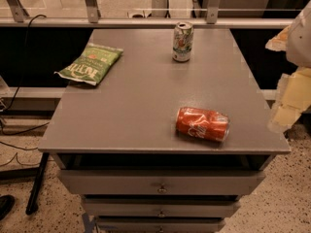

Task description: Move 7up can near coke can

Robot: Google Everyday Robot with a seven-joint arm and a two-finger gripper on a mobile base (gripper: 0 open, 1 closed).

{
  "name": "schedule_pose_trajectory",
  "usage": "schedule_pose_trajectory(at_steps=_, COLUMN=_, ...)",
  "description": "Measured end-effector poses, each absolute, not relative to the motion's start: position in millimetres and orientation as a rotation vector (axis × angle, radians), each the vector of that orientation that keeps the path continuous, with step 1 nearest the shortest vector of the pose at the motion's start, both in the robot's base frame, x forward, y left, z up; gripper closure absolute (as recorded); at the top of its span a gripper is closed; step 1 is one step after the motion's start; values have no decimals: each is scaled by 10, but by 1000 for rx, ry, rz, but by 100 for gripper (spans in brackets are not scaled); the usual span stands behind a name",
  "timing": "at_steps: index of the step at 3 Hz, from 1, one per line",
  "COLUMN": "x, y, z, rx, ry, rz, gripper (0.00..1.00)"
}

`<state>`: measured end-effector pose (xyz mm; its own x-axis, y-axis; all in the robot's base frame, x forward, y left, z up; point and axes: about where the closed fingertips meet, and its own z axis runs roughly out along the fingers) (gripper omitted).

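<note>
The 7up can [182, 41] stands upright near the far edge of the grey table [131, 106], right of centre. The coke can [202, 124] lies on its side near the table's front edge, right of centre, slightly dented. The two cans are well apart, with the 7up can far behind the coke can. My gripper [287, 101] shows as a blurred white and pale yellow shape at the right edge of the camera view, off the table's right side and holding nothing that I can see.
A green chip bag [90, 63] lies at the table's far left. Drawers [160, 183] sit below the front edge. A rail and glass partition [146, 21] run behind the table. Cables [19, 130] trail on the floor at left.
</note>
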<state>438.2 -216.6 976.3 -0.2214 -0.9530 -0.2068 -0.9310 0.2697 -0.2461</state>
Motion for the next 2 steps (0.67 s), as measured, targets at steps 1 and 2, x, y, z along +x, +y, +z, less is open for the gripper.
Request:
schedule_pose_trajectory(at_steps=1, x=4382, y=-2166, z=9764, rx=-1724, ry=2231, rz=-99, gripper=0)
schedule_pose_trajectory(at_steps=2, x=4589, y=-2207, z=9774, rx=-1654, ry=2205, rz=-90, gripper=0)
